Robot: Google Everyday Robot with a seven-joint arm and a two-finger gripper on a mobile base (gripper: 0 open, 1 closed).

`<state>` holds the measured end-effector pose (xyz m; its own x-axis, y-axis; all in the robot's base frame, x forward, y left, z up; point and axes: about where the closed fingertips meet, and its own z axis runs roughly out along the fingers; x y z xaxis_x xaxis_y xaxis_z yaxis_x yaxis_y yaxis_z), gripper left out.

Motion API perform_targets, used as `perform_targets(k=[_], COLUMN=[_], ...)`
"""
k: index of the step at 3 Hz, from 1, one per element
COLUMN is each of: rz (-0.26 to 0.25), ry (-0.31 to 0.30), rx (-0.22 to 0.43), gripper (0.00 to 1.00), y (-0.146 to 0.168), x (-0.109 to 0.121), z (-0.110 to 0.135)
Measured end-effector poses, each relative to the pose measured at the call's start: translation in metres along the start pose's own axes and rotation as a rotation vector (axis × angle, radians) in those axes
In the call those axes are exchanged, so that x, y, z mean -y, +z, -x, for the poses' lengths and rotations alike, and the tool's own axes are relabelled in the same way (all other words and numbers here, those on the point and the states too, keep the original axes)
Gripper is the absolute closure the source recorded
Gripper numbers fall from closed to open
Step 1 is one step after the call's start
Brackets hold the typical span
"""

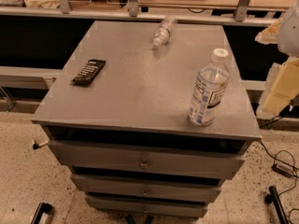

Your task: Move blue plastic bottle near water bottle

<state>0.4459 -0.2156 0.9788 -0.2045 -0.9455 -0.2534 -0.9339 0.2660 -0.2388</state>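
The hand (279, 85) shows only as pale cream parts at the right edge of the view, off the right side of the surface (140, 97) and a little above its level. It touches nothing on the surface. Whether it is open or closed cannot be told, and nothing can be seen in its hold.

Nearest to it is the blue plastic bottle (209, 94), which stands upright at the near right of the surface, close to the right edge. It is clear, with a white cap and a bluish-white label with a dark panel. There is a clear gap between it and the hand.

The water bottle (163, 30) lies on its side at the far edge of the surface, about the middle, with its white cap pointing toward the near side. It is smaller and is well apart from the blue plastic bottle.

A black wrapped snack bar lies flat on the left part of the surface, away from both bottles.

The surface is the grey top of a cabinet with drawers (145, 161) below it. Cables (280, 167) lie on the speckled floor to the right.
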Motion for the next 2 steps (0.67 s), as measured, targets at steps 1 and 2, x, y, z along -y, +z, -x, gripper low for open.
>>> perform_targets(k=[1, 2], rz=[0.024, 0.05], ry=[-0.016, -0.022], rx=[0.081, 0.169], gripper=[0.0, 0.0], y=[0.005, 0.015], x=[0.011, 0.022], z=[0.008, 0.01])
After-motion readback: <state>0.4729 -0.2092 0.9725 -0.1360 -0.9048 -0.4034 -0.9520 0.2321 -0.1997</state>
